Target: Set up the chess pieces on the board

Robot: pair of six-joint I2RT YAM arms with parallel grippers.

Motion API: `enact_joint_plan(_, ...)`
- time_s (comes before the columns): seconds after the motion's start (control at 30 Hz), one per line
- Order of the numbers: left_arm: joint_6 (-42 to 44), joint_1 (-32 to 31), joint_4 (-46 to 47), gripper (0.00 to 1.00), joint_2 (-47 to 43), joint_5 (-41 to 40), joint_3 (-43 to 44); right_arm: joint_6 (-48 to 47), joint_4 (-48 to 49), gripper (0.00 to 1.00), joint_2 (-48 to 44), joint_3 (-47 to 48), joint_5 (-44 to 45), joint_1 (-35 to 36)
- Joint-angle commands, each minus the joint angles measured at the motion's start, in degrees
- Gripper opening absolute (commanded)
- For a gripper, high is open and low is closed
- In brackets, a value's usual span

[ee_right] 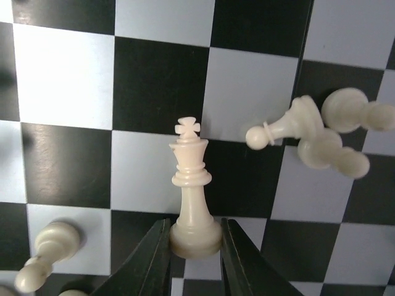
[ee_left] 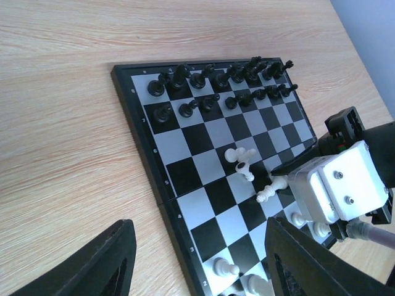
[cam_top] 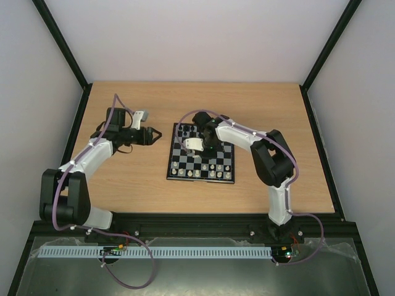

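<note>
Chess pieces (cam_top: 204, 168) are partly in order on the board (ee_left: 185, 145). In the top view the black pieces (ee_left: 222, 86) stand in two rows along its 12 o'clock edge, and some white ones stand along the 6 o'clock edge. The middle is untidy, which is why the right claw (ee_right: 195, 246) is there. It pinches the white king (ee_right: 191, 179) by its round base, one finger on each side, with the cross pointing away from the wrist. Gripping that low, I judge, spares the slim stem and lets the foot go down flat on its square. Whether the king lies on the board or is just off it, I cannot tell. At 2 o'clock from it, in the right wrist view, a toppled white piece lies touching two standing pawns, and another pawn (ee_right: 46, 253) stands at 8 o'clock. The left claw (cam_top: 153, 136) hangs over the table (cam_top: 123, 185) at 9 o'clock of the board, fingers spread and empty. It is likely parked there to keep the arms apart.
</note>
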Motion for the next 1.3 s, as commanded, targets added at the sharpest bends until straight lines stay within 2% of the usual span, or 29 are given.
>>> enact_joint_plan(0.0, -3.1, -0.9, 1.8, 0.61, 3.1, 4.4, 2.5, 4.6, -2.3, 0.14, -5.4, -1.4, -0.5, 0.1)
enact_joint_plan(0.4, -9.5, -7.3, 8.0, 0.59, 11.7, 25.2, 5.9, 22.4, -7.8, 0.14, -7.2, 7.6, -16.5, -2.2)
enact_joint_plan(0.87, -11.1, -9.5, 8.9, 0.56, 14.3, 26.4, 5.6, 24.7, -7.9, 0.14, -8.7, 7.8, -23.2, -2.4)
enact_joint_plan(1.27, -11.7, -10.6, 10.7, 0.41, 15.6, 27.3, 5.9, 25.2, -7.8, 0.15, -8.7, 8.0, -23.8, -2.4)
